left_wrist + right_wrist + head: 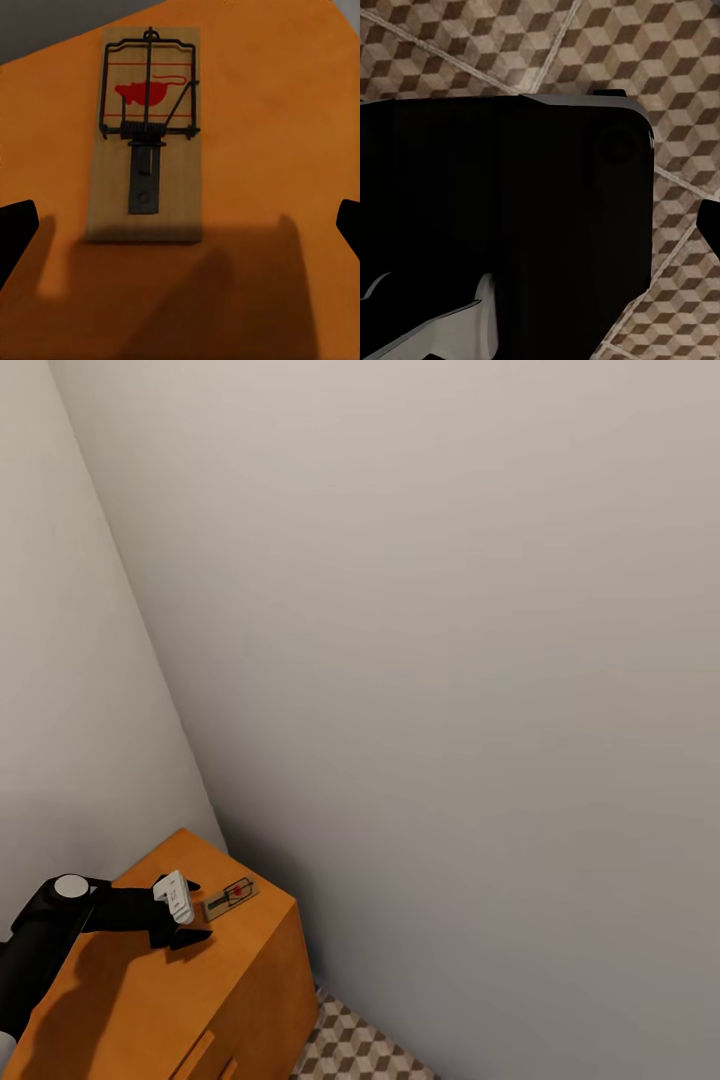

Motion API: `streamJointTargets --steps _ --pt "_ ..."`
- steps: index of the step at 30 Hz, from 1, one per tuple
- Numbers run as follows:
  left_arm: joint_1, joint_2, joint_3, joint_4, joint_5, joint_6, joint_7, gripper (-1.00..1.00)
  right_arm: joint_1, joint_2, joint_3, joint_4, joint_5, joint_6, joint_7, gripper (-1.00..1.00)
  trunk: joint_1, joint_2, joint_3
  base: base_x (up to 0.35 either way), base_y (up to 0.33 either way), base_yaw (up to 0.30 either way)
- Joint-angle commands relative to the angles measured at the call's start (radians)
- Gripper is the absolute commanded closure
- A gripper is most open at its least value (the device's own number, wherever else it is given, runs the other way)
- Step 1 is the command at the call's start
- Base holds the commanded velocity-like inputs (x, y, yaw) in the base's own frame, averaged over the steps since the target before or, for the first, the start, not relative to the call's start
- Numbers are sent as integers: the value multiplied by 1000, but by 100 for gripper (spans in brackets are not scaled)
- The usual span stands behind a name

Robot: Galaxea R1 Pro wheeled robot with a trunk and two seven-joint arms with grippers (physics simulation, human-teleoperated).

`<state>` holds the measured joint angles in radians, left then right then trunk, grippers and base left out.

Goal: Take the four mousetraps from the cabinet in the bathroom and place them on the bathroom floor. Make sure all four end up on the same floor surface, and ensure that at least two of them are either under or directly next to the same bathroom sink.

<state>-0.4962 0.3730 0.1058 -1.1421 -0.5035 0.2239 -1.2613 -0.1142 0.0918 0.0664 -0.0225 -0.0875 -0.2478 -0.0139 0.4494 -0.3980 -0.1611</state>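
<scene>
The left tool (190, 911) hung released just short of a mousetrap (231, 898) lying flat on the cabinet (150, 1000) top near the wall; next, advance and clench. Right tool's state: cannot tell.

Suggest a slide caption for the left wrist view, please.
Left gripper open just short of a mousetrap lying flat on the orange-brown cabinet top.

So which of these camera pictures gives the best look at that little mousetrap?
The left wrist view: the mousetrap lies large and sharp on the orange cabinet top, its dark metal bar and red mouse mark clear. The head view shows it small, just ahead of the open left gripper. The right wrist view faces patterned floor tiles.
</scene>
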Motion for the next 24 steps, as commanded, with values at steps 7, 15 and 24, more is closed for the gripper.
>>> streamJointTargets --steps 7,15,24 --pt "-1 1 3 -3 0 10 -7 -100 -1 0 7 1 -9 -4 -1 -100 1 -2 -2 0 0 0" --pt "-1 15 3 -3 0 11 -9 -100 -1 -1 7 1 -9 -4 -1 -100 1 -2 -2 0 0 0" --pt "-1 17 3 -3 0 10 -9 -100 -1 0 7 1 -9 -4 -1 -100 1 -2 -3 0 0 0"
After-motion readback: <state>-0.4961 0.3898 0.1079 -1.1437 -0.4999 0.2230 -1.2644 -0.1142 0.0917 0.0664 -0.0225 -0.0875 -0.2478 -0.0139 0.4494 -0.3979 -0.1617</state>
